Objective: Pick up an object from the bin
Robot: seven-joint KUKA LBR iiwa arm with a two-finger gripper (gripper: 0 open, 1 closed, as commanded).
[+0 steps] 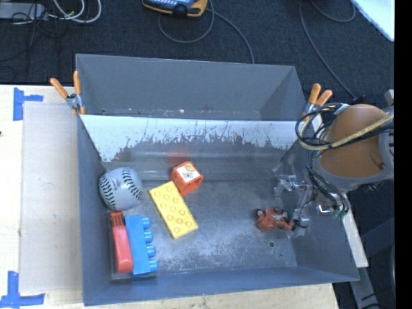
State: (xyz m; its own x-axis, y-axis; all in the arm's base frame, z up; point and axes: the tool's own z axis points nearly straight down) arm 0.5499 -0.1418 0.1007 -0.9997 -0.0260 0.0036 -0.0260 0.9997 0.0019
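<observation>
The gripper (294, 220) sits low beside a small red-orange lumpy toy (268, 219), well right of the flat yellow studded plastic brick (172, 209). Its opening and grip cannot be told. An orange cube (187, 177), a grey striped ball (120, 188) and a blue studded block (141, 244) crowd that brick.

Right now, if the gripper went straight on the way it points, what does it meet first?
Probably the small red object on the bin's right side in the view, right at the gripper. It could instead reach the grey bin floor just beside it; depth is unclear here.
</observation>
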